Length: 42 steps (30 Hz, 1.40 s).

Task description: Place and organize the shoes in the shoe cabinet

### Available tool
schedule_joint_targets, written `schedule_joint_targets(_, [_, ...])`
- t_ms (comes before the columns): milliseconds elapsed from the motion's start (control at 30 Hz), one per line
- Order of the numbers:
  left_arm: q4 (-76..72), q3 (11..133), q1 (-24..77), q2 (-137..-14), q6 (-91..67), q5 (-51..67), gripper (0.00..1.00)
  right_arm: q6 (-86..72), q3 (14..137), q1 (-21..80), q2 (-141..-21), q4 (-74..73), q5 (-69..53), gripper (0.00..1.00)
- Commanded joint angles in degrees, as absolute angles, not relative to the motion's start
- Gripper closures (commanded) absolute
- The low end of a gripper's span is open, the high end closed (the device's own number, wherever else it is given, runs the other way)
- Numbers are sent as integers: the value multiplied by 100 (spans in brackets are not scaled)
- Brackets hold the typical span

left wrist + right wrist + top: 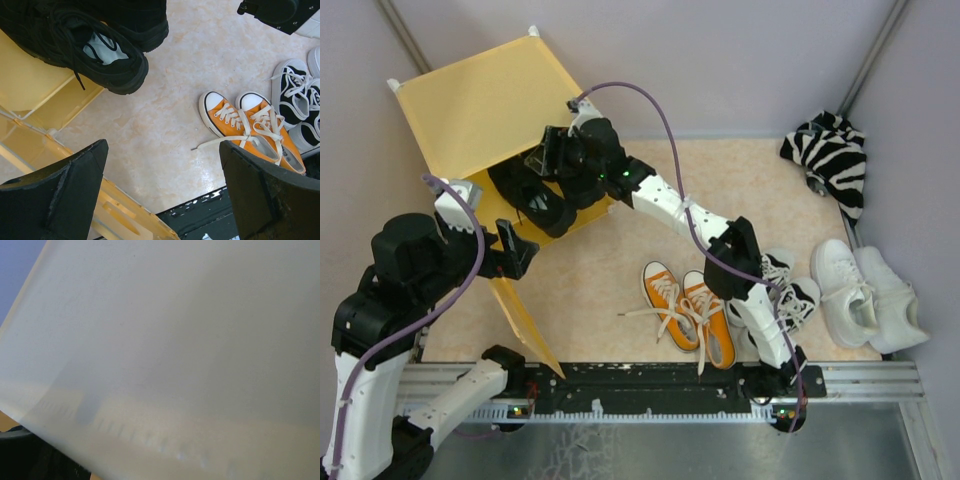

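Top external view: right fingers point(552, 150) spread wide over the chunky black shoes point(532, 200) at the yellow shoe cabinet point(480, 105) mouth, likely light, stiff-soled, best pinched at the heel collar; left fingers point(55, 200) gape empty.

Black pair point(532, 195) in yellow cabinet point(480, 105); orange pair point(687, 315), black-white pair point(790, 290), white pair point(870, 295) outside.
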State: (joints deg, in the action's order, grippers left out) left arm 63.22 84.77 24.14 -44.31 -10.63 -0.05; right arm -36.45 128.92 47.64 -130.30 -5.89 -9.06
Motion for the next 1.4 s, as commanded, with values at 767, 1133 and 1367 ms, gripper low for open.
schedule_joint_targets(767, [6467, 8478, 2423, -4396, -1100, -24, 1, -2634, 12691, 4750, -12597, -1470, -243, 24])
schedule_joint_targets(1133, [6346, 8394, 2425, -4423, -1102, 63, 1, -1491, 12056, 4999, -11993, -1314, -87, 23])
schedule_joint_targets(1367, [6337, 8354, 2421, -4421, -1083, 26, 1, -2054, 10446, 5003, -10967, 202, -413, 22])
